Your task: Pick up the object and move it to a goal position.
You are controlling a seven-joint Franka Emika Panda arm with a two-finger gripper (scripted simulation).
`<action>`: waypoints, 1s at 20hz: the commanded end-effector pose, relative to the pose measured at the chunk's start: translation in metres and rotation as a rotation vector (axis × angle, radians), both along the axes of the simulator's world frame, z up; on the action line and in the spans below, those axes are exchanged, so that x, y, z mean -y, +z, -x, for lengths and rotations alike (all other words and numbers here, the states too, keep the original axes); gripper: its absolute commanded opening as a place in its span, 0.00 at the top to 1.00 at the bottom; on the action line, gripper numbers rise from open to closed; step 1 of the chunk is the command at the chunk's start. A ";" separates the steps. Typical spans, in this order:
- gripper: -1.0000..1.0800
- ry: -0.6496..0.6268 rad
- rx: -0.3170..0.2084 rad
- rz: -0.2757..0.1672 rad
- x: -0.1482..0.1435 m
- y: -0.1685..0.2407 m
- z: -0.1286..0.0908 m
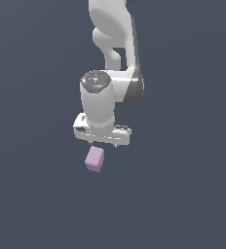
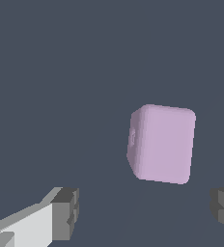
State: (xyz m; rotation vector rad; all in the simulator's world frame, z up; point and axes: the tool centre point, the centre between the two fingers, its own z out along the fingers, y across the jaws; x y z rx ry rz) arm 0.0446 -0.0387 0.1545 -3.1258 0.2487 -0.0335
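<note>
The object is a small pale lilac-pink cube (image 1: 94, 159) lying on the dark grey floor, just in front of and below the white gripper hand in the exterior view. In the wrist view the cube (image 2: 162, 144) looks large and sits beyond the fingertips, nearer to one of them. My gripper (image 2: 145, 210) is open and empty: its two grey fingertips (image 2: 68, 212) stand wide apart with nothing between them. In the exterior view the fingers are mostly hidden under the hand (image 1: 101, 132).
The white arm (image 1: 112, 44) rises behind the hand toward the top of the exterior view. The plain dark grey floor (image 1: 183, 194) lies all around the cube.
</note>
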 end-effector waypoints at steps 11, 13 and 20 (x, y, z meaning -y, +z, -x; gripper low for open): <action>0.04 -0.113 -0.022 0.003 0.042 -0.040 -0.018; 0.04 -0.115 -0.022 0.003 0.043 -0.041 -0.018; 0.04 -0.114 -0.022 0.003 0.042 -0.056 -0.017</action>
